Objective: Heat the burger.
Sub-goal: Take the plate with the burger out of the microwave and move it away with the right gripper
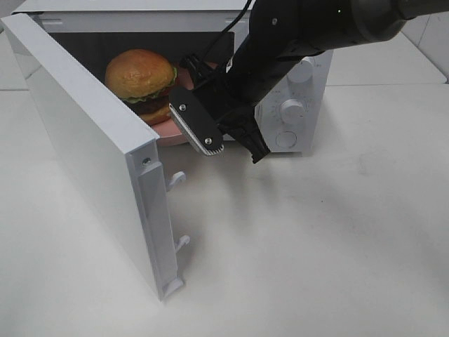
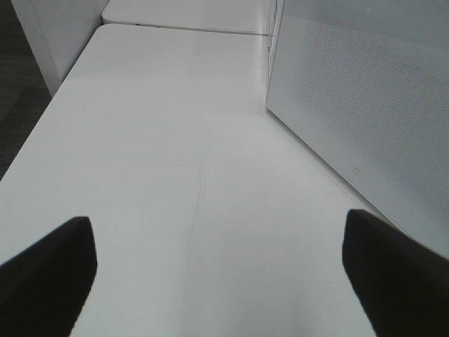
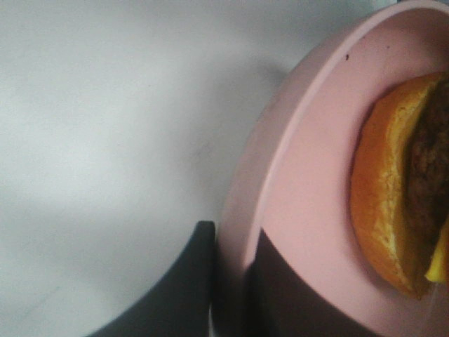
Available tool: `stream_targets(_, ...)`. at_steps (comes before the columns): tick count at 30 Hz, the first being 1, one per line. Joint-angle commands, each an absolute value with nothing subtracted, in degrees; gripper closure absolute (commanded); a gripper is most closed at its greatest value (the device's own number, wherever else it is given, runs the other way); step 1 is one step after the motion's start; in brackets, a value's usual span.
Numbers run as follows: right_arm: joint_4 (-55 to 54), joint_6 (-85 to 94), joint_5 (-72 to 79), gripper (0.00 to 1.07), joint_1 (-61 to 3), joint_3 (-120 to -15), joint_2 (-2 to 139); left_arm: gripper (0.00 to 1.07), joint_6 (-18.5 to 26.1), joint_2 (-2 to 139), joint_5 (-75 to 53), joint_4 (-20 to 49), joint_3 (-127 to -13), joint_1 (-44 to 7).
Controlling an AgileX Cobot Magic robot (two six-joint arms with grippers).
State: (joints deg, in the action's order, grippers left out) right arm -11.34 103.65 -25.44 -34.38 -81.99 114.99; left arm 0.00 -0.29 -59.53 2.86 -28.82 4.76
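Note:
The burger [image 1: 140,77], with a golden domed bun, lettuce and dark filling, sits on a round pink plate [image 1: 172,132] in the open white microwave [image 1: 298,77]. The plate's front edge sticks out of the opening. My right gripper [image 1: 228,147] reaches in from the right and is shut on the plate's rim. In the right wrist view its fingers straddle the rim of the plate [image 3: 309,175], beside the burger [image 3: 393,203], and the gripper [image 3: 231,281] shows at the frame's edge. My left gripper [image 2: 221,274] is open and empty over the bare white table and is out of the high view.
The microwave's door [image 1: 91,154] swings out to the left and front, with latch hooks on its edge. The dials [image 1: 291,109] are on the right panel. In the left wrist view the perforated door panel [image 2: 365,105] stands beside the left gripper. The white table [image 1: 337,246] lies around.

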Motion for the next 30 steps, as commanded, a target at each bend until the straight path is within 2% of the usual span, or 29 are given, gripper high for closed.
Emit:
stream_targets(1, -12.49, 104.97, -22.23, 1.07, -34.15, -80.9, 112.36, 0.2, 0.0, -1.38, -59.42, 2.98, -28.59, 4.53)
stream_targets(16, -21.83, 110.35, -16.21, 1.07, -34.15, -68.53, 103.48, 0.2, 0.0, -1.38, -59.42, 2.98, -28.59, 4.53)
stream_targets(30, -25.61, 111.33, -11.97, 1.07, -34.38, -56.49, 95.91, 0.2, 0.0, -1.38, -59.42, 2.98, -28.59, 4.53)
